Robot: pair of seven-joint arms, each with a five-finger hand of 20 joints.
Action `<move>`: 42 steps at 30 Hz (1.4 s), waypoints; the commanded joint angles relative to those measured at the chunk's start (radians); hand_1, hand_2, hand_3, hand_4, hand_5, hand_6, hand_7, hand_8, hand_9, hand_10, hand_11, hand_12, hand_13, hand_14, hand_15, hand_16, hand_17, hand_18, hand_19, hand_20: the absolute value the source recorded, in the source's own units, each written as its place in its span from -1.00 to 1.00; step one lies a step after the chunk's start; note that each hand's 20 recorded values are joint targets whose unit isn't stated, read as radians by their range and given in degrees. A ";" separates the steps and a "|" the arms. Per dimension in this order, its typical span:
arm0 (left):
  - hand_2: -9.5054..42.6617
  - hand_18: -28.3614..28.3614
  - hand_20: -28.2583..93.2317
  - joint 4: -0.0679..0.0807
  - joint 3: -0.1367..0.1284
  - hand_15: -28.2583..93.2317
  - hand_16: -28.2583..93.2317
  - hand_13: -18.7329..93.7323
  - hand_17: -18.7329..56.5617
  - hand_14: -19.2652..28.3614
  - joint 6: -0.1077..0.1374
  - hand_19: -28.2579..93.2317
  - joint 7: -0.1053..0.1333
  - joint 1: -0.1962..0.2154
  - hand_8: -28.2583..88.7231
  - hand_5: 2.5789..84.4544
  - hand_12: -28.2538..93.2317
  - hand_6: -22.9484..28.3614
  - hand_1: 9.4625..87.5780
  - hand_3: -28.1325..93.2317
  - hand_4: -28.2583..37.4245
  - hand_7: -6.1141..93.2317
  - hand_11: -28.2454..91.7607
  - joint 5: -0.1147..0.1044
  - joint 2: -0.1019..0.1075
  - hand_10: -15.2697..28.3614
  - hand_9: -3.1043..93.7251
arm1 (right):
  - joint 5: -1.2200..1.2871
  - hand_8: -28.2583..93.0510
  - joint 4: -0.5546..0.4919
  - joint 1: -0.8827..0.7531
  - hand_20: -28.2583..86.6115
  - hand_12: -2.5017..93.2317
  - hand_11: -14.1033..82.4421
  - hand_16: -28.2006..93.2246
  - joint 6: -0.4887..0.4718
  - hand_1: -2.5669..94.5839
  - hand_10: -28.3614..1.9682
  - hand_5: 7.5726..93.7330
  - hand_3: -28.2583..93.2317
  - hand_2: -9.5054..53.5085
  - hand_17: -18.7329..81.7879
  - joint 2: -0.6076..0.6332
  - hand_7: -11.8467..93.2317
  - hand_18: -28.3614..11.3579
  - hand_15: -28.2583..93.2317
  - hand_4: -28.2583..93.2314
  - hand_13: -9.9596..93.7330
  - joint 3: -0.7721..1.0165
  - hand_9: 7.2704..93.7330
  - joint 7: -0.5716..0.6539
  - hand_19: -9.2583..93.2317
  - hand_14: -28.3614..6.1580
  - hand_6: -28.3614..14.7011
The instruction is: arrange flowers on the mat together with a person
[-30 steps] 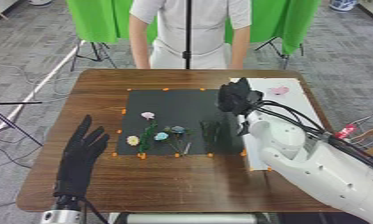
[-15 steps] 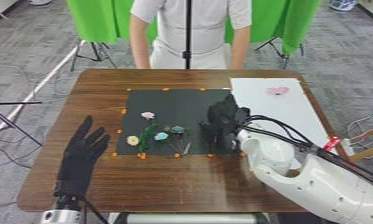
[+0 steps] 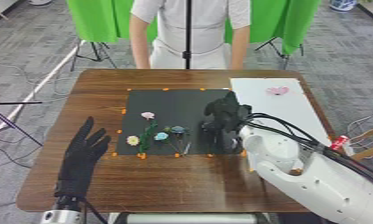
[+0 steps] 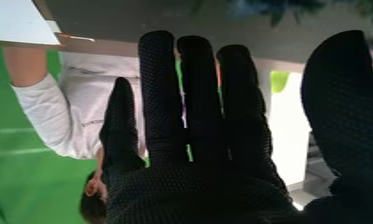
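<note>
My right hand (image 3: 225,116) is over the right part of the black mat (image 3: 172,101), covering some of it. In the right wrist view the fingers of this hand (image 4: 205,150) are straight with nothing between them. A pink flower (image 3: 148,115), a pale yellow flower (image 3: 133,140), a light blue flower (image 3: 161,136) and a grey-blue flower (image 3: 178,129) lie on the mat's left half, with green stems. Blue petals (image 4: 258,7) show beyond the fingertips. My left hand (image 3: 81,157) rests open over the wood, left of the mat.
A white sheet (image 3: 293,116) lies right of the mat, with a pink piece (image 3: 277,90) on its far part. Small orange markers (image 3: 142,156) line the mat's edges. The bare wooden table (image 3: 156,185) extends in front of the mat.
The right hand has come from the border of mat and white sheet nearer and slightly left, over the mat's right part, where dark stems showed earlier. The left hand has stayed still.
</note>
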 commanded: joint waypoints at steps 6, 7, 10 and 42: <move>-0.50 0.82 -0.44 -0.008 -0.002 -0.24 -0.53 -0.29 -0.81 0.55 0.014 0.17 0.014 0.024 -0.68 -0.51 -0.33 -0.17 -0.73 0.72 -1.00 -0.66 -0.38 -0.001 0.011 0.27 -0.37 | 0.671 -0.75 -0.197 -0.285 -0.02 -0.60 -0.34 -0.30 -0.054 -0.45 0.00 -0.03 0.63 -0.70 -0.54 -0.060 -0.46 -0.51 0.20 -0.96 0.02 0.525 0.03 0.017 0.10 -0.16 0.39; -0.50 0.82 -0.44 -0.011 -0.005 -0.24 -0.53 -0.29 -0.81 0.55 0.013 0.17 0.010 0.026 -0.68 -0.51 -0.33 -0.17 -0.73 0.72 -1.00 -0.66 -0.38 -0.001 0.011 0.27 -0.38 | 0.749 -0.74 -0.212 -0.330 -0.03 -0.60 -0.37 -0.29 -0.076 -0.48 -0.04 -0.05 0.61 -0.61 -0.55 -0.082 -0.48 -0.52 0.16 -0.96 -0.01 0.591 0.00 0.010 0.07 -0.21 0.36; -0.50 0.79 -0.45 -0.018 -0.007 -0.25 -0.53 -0.29 -0.83 0.55 0.020 0.15 0.020 0.031 -0.68 -0.50 -0.33 -0.17 -0.74 0.72 -1.00 -0.66 -0.38 0.010 0.018 0.26 -0.36 | 1.007 -0.69 -0.236 -0.444 -0.10 -0.59 -0.43 -0.26 -0.115 -0.54 -0.15 -0.20 0.59 -0.44 -0.59 -0.125 -0.56 -0.52 0.04 -0.94 -0.11 0.739 -0.13 -0.042 -0.08 -0.38 0.27; -0.50 0.79 -0.48 0.014 -0.026 -0.40 -0.50 -0.35 -0.89 0.49 -0.048 0.04 -0.026 0.069 -0.68 -0.49 -0.32 -0.29 -0.78 0.70 -1.00 -0.69 -0.47 0.098 -0.088 0.14 -0.41 | 1.238 -0.67 -0.345 -1.099 -0.19 -0.59 -0.67 0.01 -0.075 -0.69 0.13 -0.48 0.56 -0.26 -0.63 -0.424 -0.65 -0.58 -0.52 -0.98 -0.39 1.042 -0.43 -0.294 -0.47 -0.46 0.50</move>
